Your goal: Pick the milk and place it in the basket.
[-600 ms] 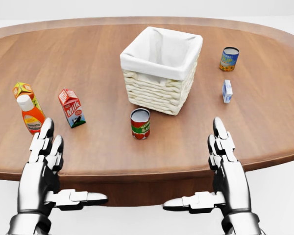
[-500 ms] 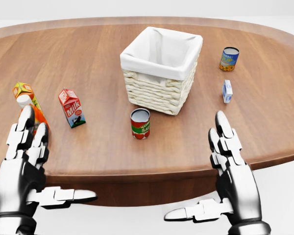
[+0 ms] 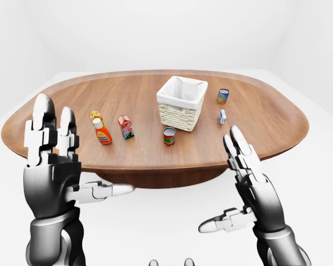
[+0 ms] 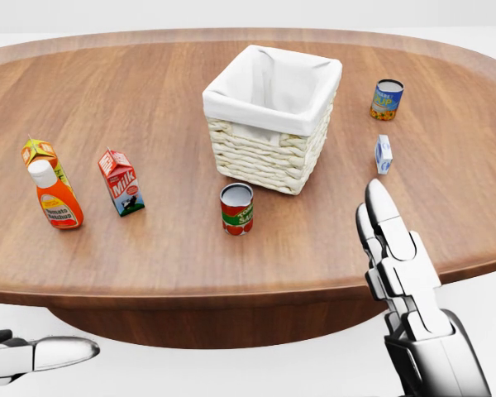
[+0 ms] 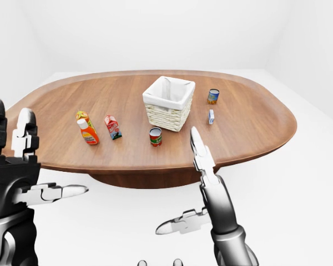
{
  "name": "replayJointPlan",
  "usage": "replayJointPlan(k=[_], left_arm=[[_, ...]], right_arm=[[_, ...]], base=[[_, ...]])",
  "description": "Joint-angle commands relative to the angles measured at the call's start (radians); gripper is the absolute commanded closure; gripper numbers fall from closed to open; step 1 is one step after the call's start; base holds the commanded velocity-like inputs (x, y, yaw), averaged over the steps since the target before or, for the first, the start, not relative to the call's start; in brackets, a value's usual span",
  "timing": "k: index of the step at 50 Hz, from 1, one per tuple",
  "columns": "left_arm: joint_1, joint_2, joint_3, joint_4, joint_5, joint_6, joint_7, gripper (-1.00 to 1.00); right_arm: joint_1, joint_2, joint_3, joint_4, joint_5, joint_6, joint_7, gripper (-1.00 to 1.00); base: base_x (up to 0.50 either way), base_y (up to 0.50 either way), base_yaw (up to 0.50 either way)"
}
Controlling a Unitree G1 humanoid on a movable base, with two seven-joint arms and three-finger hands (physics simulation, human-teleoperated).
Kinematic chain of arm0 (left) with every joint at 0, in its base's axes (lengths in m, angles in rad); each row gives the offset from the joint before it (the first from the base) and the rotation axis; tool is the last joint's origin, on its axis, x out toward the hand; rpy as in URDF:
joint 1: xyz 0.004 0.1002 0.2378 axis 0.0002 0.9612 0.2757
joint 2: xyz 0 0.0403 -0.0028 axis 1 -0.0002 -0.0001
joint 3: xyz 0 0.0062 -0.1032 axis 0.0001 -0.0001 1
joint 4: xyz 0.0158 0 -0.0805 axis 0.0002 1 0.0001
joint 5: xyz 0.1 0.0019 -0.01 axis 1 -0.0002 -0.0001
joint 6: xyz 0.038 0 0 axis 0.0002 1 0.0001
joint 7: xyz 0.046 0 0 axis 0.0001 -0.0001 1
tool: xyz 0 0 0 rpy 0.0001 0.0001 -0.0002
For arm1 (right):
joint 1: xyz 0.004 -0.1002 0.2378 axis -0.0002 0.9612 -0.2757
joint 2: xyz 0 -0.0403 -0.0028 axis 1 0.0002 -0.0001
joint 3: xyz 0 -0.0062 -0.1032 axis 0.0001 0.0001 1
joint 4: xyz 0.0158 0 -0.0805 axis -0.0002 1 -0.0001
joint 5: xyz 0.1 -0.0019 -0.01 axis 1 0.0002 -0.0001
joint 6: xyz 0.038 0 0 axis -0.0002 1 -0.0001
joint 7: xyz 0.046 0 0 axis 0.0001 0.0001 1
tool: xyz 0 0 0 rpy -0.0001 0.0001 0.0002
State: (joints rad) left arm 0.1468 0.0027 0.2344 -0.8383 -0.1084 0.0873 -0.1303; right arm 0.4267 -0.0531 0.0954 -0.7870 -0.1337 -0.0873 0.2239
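The milk [image 4: 121,182] is a small red carton standing upright on the left part of the oval wooden table [image 4: 174,248]. The basket [image 4: 264,153] is square wicker with a white liner, at the table's middle, to the right of the milk. My left hand [image 3: 80,160] is open and empty, fingers pointing up, held off the table's near edge below and left of the milk. Only its thumb [image 4: 41,354] shows in the head view. My right hand [image 3: 219,180] is open and empty, off the near edge below the basket's right side.
An orange bottle with a white cap [image 4: 56,198] and an orange carton [image 4: 37,153] stand left of the milk. A tomato can [image 4: 236,208] stands just below the basket. A blue can [image 4: 386,98] and a small blue-white carton [image 4: 383,153] stand to the right.
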Motion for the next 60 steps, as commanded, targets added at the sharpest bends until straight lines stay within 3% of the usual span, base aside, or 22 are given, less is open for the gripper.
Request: replayJointPlan(k=[1, 26, 60], left_arm=[[0.029, -0.014, -0.001, -0.062, 0.021, 0.000, -0.046, -1.00], [0.064, -0.027, -0.049, -0.038, 0.030, 0.000, -0.066, -1.00], [0.077, -0.027, -0.057, -0.035, 0.030, 0.000, -0.070, -1.00]], right_arm=[[0.055, -0.015, 0.027, -0.089, -0.031, 0.000, 0.009, -1.00], [0.060, -0.009, 0.009, -0.157, 0.022, 0.000, 0.030, -1.00], [0.083, -0.019, 0.026, -0.169, 0.026, 0.000, 0.036, -1.00]], base=[[0.00, 0.00, 0.00], [0.00, 0.00, 0.00], [0.21, 0.00, 0.00]])
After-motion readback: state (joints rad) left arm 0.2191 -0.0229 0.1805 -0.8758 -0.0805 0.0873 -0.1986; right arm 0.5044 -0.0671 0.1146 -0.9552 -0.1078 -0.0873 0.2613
